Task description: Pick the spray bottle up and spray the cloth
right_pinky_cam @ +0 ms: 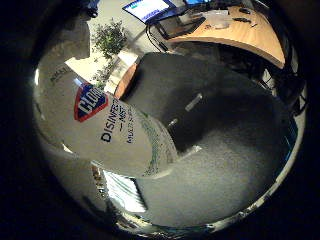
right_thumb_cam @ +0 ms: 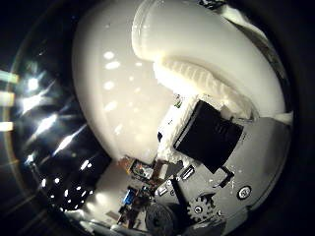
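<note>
While curled: robot hand (right_thumb_cam: 216,147) round spray bottle (right_pinky_cam: 100,125)

Both palm views are round fisheye pictures ringed in black, bending hard toward the rim. The little finger side is dim overall; the grey carpet (right_pinky_cam: 235,165) lies in broad shadow, while the monitor (right_pinky_cam: 146,8) glows. On the thumb side, the spray bottle (right_thumb_cam: 113,93) is blurred, with specular dots, and streaked glare crosses the dark edge.

A wooden desk (right_pinky_cam: 245,35) with a monitor (right_pinky_cam: 147,9) stands near a potted plant (right_pinky_cam: 109,39).
</note>
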Robot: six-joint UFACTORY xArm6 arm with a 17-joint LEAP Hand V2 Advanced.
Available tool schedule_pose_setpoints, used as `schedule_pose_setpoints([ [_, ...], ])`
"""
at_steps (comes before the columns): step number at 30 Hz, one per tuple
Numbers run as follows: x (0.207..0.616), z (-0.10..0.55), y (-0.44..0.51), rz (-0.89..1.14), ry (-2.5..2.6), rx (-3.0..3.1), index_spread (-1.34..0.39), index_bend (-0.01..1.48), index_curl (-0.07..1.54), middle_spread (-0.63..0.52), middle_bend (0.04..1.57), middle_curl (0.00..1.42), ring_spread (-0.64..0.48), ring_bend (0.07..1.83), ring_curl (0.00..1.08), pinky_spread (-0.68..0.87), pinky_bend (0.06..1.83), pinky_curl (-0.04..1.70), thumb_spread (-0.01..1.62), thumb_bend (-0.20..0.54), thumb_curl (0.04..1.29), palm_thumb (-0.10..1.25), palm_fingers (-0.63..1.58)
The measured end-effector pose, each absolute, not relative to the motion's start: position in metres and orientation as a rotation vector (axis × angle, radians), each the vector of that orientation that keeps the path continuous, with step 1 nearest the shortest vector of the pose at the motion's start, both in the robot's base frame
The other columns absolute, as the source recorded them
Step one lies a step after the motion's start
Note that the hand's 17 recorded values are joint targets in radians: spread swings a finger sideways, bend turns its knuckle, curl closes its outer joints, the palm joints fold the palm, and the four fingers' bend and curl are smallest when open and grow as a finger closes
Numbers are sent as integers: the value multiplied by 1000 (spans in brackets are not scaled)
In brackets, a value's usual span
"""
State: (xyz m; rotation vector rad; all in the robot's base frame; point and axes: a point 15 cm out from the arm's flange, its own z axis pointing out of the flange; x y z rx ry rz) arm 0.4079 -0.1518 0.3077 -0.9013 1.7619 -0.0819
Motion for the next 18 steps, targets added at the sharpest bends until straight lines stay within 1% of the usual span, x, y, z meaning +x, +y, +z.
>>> schedule_pose_setpoints([
  [6, 392, 337, -140, -20, 1815, -1057, -294, 1149, 658, -188, 1332, 699, -212, 1434, 589, -329, 1318, 558, 779, -16, 951, 940, 1224],
  [10, 372, 347, -118, 61, 1849, -1214, -295, 1150, 659, -188, 1333, 699, -212, 1437, 591, -330, 1314, 567, 758, -15, 969, 938, 1223],
  [18, 342, 382, -26, 283, 1719, -1506, -287, 1149, 661, -188, 1333, 699, -213, 1439, 590, -325, 1311, 581, 752, -14, 993, 932, 1222],
])
